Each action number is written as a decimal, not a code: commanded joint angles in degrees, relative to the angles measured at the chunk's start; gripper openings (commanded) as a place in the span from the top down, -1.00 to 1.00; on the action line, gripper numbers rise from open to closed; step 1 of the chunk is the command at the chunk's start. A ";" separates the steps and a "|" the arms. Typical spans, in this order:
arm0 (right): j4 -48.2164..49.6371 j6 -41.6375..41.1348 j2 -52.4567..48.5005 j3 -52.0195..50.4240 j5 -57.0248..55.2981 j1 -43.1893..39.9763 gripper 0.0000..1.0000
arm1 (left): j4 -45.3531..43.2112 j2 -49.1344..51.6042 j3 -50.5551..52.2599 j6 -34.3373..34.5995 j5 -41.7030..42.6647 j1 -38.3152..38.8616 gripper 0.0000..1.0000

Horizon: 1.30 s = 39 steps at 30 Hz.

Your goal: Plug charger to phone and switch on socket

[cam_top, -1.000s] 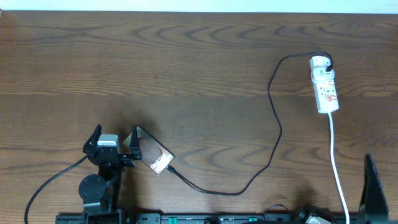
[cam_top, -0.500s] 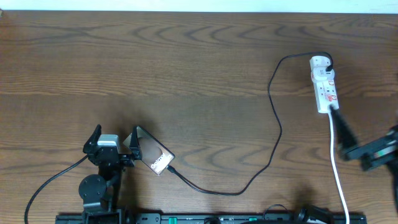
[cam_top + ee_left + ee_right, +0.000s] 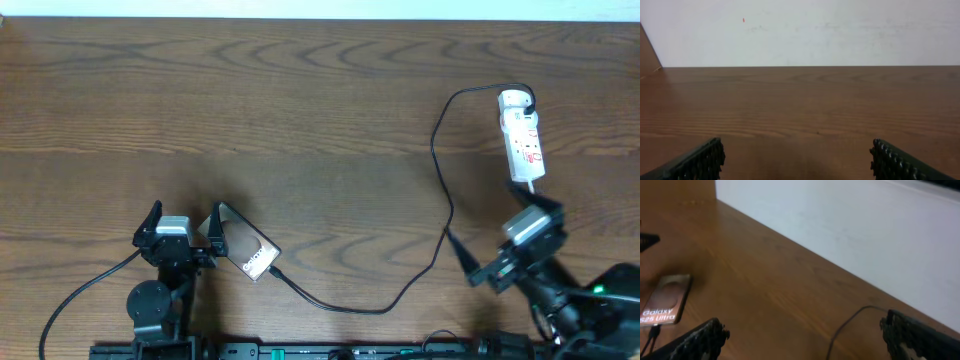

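Left gripper (image 3: 187, 212): two black fingers (image 3: 699, 161) with ribbed inner faces, mounted on either side of a silver-grey rectangular block (image 3: 173, 228). Behind that block is a black round joint housing (image 3: 150, 305). A thin black arm cable (image 3: 80, 290) leaves the body just behind the fingers and curves rearward.

Right gripper (image 3: 492, 218): same build, with black ribbed pads (image 3: 920, 336) flanking a silver-grey camera block (image 3: 525, 228). Behind it, the black arm link (image 3: 560, 300) carries a small green light (image 3: 598, 292)

The charger (image 3: 451, 208) crosses open table (image 3: 300, 110) between phone (image 3: 245, 245) and socket (image 3: 524, 145).
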State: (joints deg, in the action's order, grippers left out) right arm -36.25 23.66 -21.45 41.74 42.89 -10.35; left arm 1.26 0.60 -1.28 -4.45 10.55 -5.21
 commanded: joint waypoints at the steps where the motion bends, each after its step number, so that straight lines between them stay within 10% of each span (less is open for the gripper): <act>1: 1.29 0.81 6.16 -7.37 -0.98 2.29 -0.98 | 1.95 -0.33 1.03 0.50 0.15 -0.24 -0.84; 11: 4.33 -2.25 20.79 -23.82 -2.05 4.09 -0.99 | 1.95 -0.33 1.03 0.48 0.15 -0.24 -0.84; 28: 8.22 -30.97 21.14 -33.99 -35.01 12.00 -0.99 | 1.95 -0.33 1.03 0.50 0.15 -0.24 -0.84; 39: 8.52 -31.80 21.14 -34.03 -40.61 12.07 -0.98 | 1.95 -0.33 1.03 0.50 0.13 -0.24 -0.84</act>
State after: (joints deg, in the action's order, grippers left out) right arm -27.66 -6.52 -0.82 8.01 5.37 1.37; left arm 1.26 0.60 -1.28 -4.43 10.55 -5.21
